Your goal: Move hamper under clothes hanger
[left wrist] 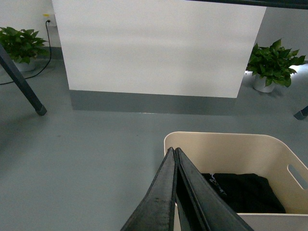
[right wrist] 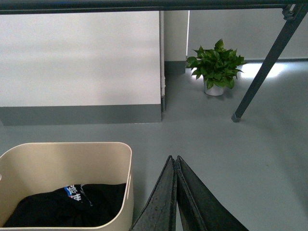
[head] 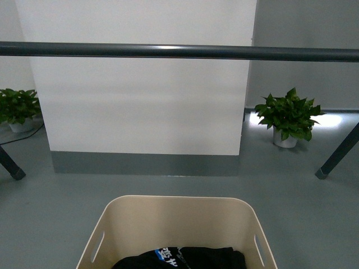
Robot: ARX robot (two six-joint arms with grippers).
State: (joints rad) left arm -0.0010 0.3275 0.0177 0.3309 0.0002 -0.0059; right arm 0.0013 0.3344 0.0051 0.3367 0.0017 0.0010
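The beige hamper (head: 174,216) stands on the grey floor at the bottom middle of the front view, with black clothing (head: 185,259) inside. It also shows in the left wrist view (left wrist: 236,149) and the right wrist view (right wrist: 67,159). The clothes hanger's dark grey bar (head: 179,51) runs across the top, with legs at left (head: 11,165) and right (head: 339,151), farther away than the hamper. My left gripper (left wrist: 174,151) is shut and empty at the hamper's left rim. My right gripper (right wrist: 173,160) is shut and empty, just off the hamper's right side. Neither arm shows in the front view.
A white wall block with a grey skirting (head: 146,101) stands behind the bar. Potted plants sit on the floor at the right (head: 289,117) and the left (head: 19,109). A black cable (left wrist: 45,53) runs down the wall by the left plant.
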